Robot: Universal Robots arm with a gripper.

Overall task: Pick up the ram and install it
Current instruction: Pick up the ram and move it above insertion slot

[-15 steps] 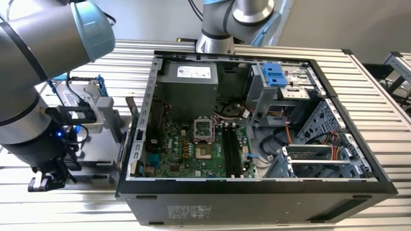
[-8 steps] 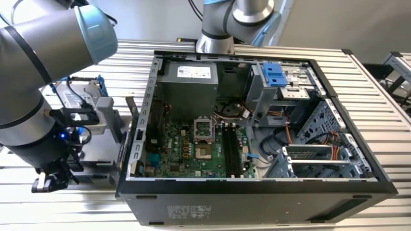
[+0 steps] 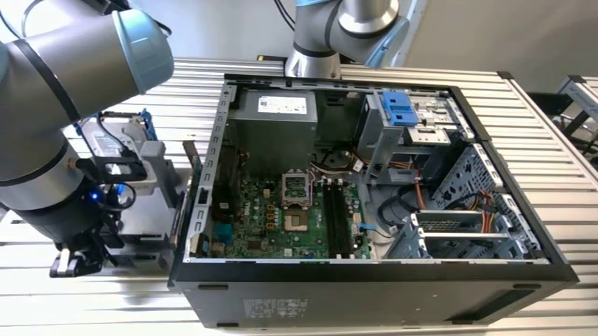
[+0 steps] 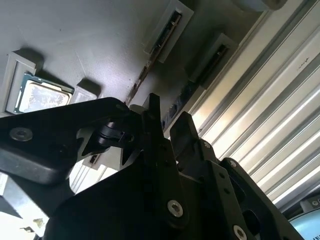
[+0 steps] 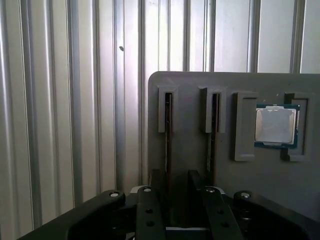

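The pincer (image 5: 176,176) hangs low over a grey holder block (image 5: 190,85), its two black fingers (image 5: 159,182) apart with a clear gap between them and nothing clamped. The ram (image 5: 167,131) stands on edge in a narrow slot of that block, its near end at the gap, close by one finger; whether they touch I cannot tell. A second stick (image 5: 214,125) sits in the neighbouring slot, beside a square processor chip (image 5: 274,125) in its recess. The block lies on the ribbed metal counter (image 5: 75,100). To the exterior view's right of the arm (image 3: 38,140) stands an open computer case (image 3: 374,280), its motherboard (image 3: 271,224) showing long black slots (image 3: 337,217)
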